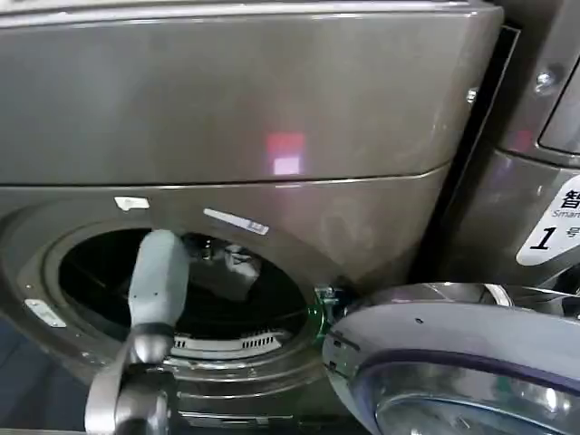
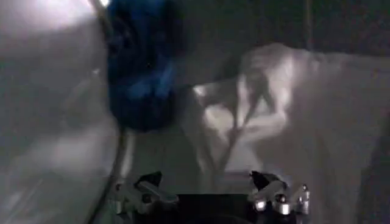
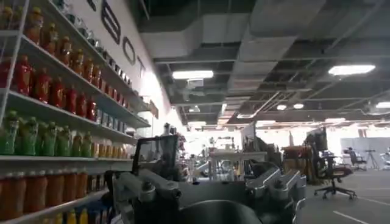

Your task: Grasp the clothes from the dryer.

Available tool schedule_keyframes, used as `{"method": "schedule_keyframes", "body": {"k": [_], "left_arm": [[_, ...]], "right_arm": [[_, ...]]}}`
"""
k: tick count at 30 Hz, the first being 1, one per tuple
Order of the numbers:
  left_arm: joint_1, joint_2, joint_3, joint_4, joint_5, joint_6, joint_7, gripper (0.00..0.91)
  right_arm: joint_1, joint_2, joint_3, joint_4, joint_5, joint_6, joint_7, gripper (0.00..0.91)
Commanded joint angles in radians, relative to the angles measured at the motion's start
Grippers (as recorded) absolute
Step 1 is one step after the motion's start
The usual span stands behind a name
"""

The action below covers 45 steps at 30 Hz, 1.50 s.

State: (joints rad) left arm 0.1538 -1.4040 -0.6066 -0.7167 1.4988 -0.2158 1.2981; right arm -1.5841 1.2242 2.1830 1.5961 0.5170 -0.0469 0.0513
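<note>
the left pincer [image 2: 210,198] is seen inside the dryer [image 1: 272,195] drum, fingers apart, nothing gripped yet. just beyond it the pale garment [image 2: 274,122] is heaped, the navy one [image 2: 143,79] beside it. the right pincer [image 3: 210,192], also spread, is held away, idle.

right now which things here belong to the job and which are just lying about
Job: bronze-grey metallic dryer, door open; pale grey-white fabric garment; dark navy-blue garment; left end effector, open inside the drum.

Lying about: neighbouring machine with sticker 1; shelves of bottled drinks.
</note>
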Motion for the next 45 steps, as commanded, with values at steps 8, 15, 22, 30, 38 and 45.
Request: {"method": "schedule_keyframes", "body": {"k": [8, 15, 22, 30, 38, 45], "left_arm": [[-0.005, 0.010, -0.012, 0.148, -0.046, 0.059, -0.016, 0.057], [0.005, 0.017, -0.011, 0.114, -0.087, 0.095, -0.037, 0.000], [0.027, 0.020, -0.001, 0.023, -0.163, 0.135, -0.073, 0.000], [0.035, 0.010, 0.006, -0.081, -0.279, 0.154, -0.169, 0.000], [0.111, -0.031, -0.010, -0.229, -0.691, 0.224, -0.658, 0.000], [0.173, -0.074, 0.022, -0.349, -1.013, 0.366, -0.994, 0.000]], "right_arm": [[0.001, 0.002, -0.013, 0.001, -0.001, 0.003, 0.000, 0.907], [0.002, -0.001, -0.015, -0.004, -0.001, 0.006, 0.001, 0.907], [0.003, -0.003, -0.016, -0.001, 0.003, 0.000, 0.002, 0.907], [0.001, -0.003, -0.016, 0.003, 0.021, -0.010, 0.001, 0.907], [-0.001, -0.008, -0.020, 0.012, 0.022, -0.036, 0.005, 0.907], [0.003, -0.008, -0.027, 0.021, 0.027, -0.030, 0.007, 0.907]]}}
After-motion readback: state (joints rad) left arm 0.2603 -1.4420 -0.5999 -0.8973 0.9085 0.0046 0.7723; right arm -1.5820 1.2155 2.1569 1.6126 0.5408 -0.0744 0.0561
